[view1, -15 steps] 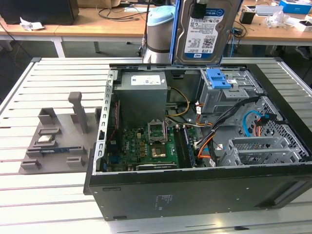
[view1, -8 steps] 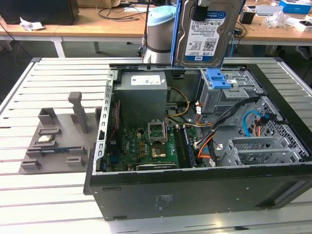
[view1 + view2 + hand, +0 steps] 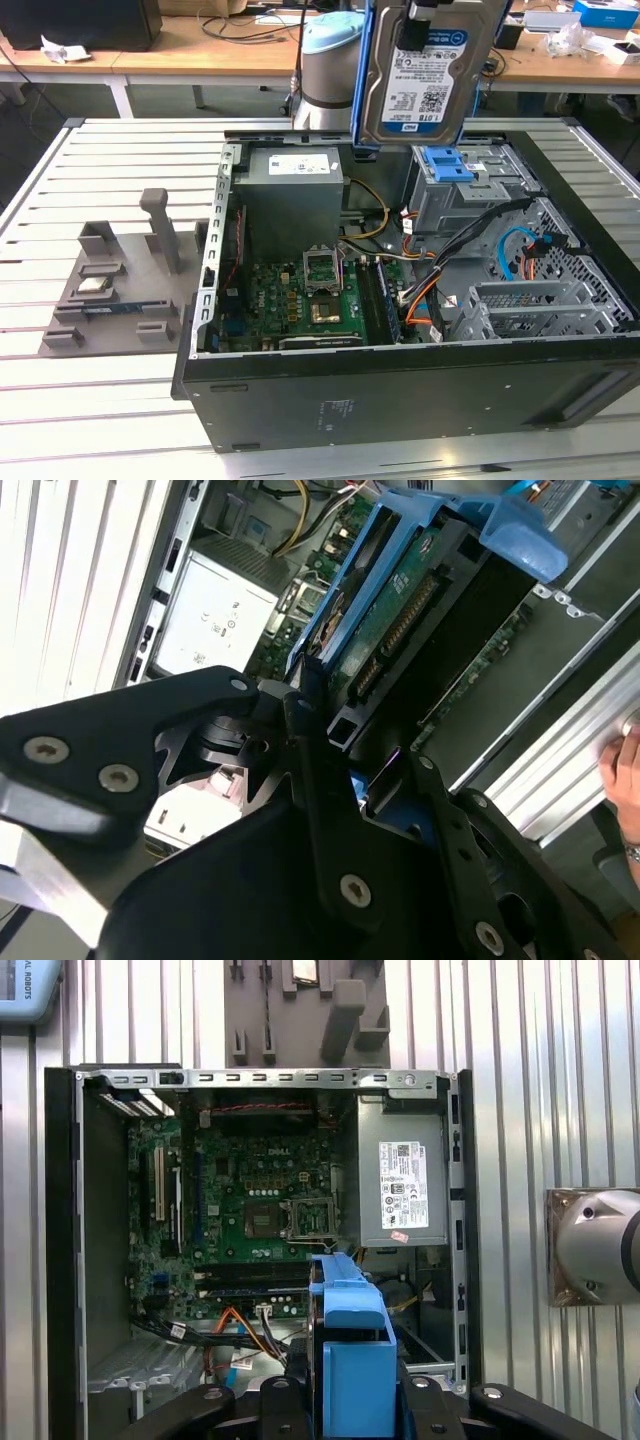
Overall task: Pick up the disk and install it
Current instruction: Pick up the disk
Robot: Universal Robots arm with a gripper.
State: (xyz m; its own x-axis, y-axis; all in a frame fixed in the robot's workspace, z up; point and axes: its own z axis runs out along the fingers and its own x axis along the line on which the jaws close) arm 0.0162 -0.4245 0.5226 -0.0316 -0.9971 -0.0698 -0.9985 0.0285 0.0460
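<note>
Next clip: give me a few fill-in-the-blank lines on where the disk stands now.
1. The gripper holds the disk in the air ____ the open computer case.
2. The caddy framing the disk is ____ plastic.
3. The grey fixture lies toward the exterior view's ____ of the case.
Missing words: above; blue; left.
</note>
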